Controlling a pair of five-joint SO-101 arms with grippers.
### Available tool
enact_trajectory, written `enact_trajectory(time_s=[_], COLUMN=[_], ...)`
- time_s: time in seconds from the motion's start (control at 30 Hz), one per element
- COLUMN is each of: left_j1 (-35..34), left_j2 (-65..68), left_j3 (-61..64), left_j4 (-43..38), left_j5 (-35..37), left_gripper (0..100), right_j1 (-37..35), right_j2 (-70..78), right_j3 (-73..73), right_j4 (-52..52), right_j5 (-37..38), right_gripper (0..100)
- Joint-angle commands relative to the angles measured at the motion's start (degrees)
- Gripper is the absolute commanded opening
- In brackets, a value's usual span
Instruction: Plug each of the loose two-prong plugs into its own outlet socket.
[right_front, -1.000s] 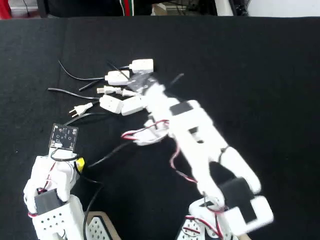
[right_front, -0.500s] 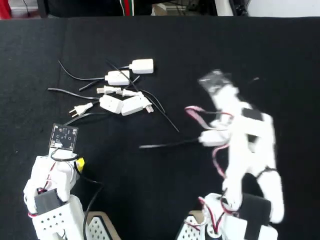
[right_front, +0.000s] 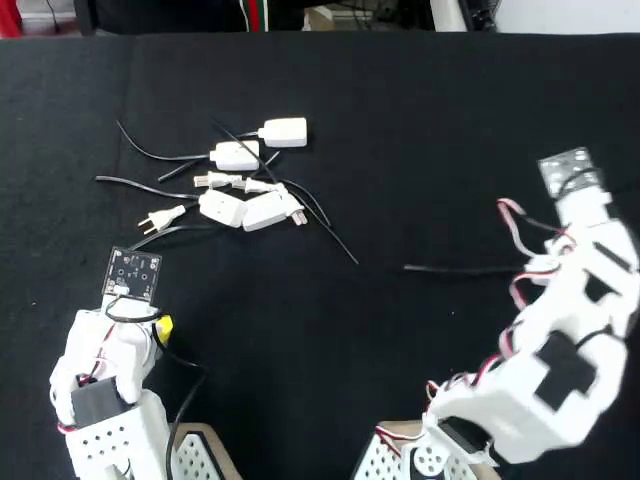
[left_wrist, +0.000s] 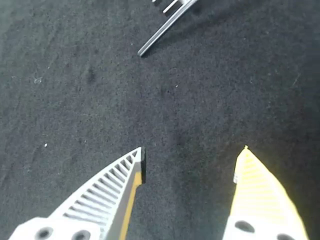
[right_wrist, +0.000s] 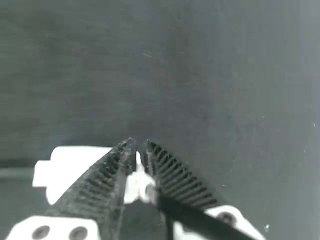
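Several white outlet sockets (right_front: 283, 131) and small two-prong plugs (right_front: 165, 216) on black cords lie bunched at the table's far left. My left gripper (right_front: 132, 268) hovers just short of that bunch, open, with bare cloth between its fingers (left_wrist: 192, 155). A plug's prongs (left_wrist: 165, 5) and a cord end (left_wrist: 162, 32) lie beyond its tips. My right gripper (right_front: 565, 172) is far off at the right side, shut (right_wrist: 140, 150) on a white corded connector (right_wrist: 75, 172). Whether it is a plug or a socket I cannot tell. Its black cord (right_front: 460, 268) trails leftward.
The table (right_front: 420, 120) is covered in black cloth. A long loose cord (right_front: 325, 225) runs out from the bunch toward the middle. Dark furniture stands past the far edge.
My right arm swung from the bunch of plugs at the left across to the right side, dragging the white connector and its black cord along. The left arm stayed still.
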Motion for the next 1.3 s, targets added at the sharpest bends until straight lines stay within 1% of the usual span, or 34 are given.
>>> enact_trajectory(time_s=[0.0, 0.03, 0.07, 0.17, 0.27, 0.37, 0.47, 0.6, 0.7, 0.9, 1.03, 1.17, 1.2, 1.23, 1.27], left_j1=[1.1, 1.1, 1.1, 1.19, 1.19, 1.19, 1.19, 1.19, 1.19, 1.19, 1.19, 1.19, 1.19, 1.19, 1.19], left_j2=[-0.35, -0.35, -0.35, -0.35, -0.35, -0.35, -0.35, -0.35, -0.35, -0.35, -0.35, -0.35, -0.35, -0.35, -0.35], left_j3=[-0.48, -0.48, -0.48, -0.48, -0.48, -0.48, -0.48, -0.31, -0.04, -0.04, -0.04, 0.04, 0.04, 0.04, 0.04], left_j4=[0.26, 0.26, 0.26, 0.26, 0.26, 0.26, 0.26, 0.26, 0.26, 0.26, 0.26, 0.26, 0.26, 0.18, 0.09], left_j5=[-0.09, -0.09, -0.09, -0.09, -0.09, -0.09, -0.09, -0.09, -0.18, -0.18, -0.18, -0.18, -0.18, -0.18, -0.18], left_gripper=[29, 29, 29, 29, 29, 29, 29, 29, 29, 29, 29, 29, 29, 29, 29], right_j1=[3.25, 3.6, 3.96, 4.66, 4.57, 4.22, 3.25, 1.32, 0.26, 0.62, 0.0, -6.68, -9.58, -12.84, -15.82], right_j2=[6.9, 8.13, 8.75, 8.13, 4.88, 0.22, -4.79, -11.65, -17.1, -25.98, -29.14, -29.93, -29.85, -29.67, -29.32], right_j3=[-10.24, -12.0, -13.41, -16.31, -17.8, -19.03, -19.47, -20.62, -23.69, -37.14, -48.84, -58.51, -58.86, -58.68, -58.07], right_j4=[2.64, 4.75, 6.95, 12.92, 20.13, 27.34, 31.74, 37.8, 44.22, 52.04, 56.79, 64.35, 66.29, 68.04, 69.45], right_j5=[0.09, 0.0, -1.32, -8.09, -8.79, -9.76, -14.59, -18.64, -19.78, -20.31, -22.86, -26.02, -26.02, -26.02, -26.29], right_gripper=[1.5, 2.1, 4.9, 20.4, 33.5, 41.9, 46.6, 47.9, 47.9, 48.0, 47.9, 46.8, 44.0, 38.8, 31.5])
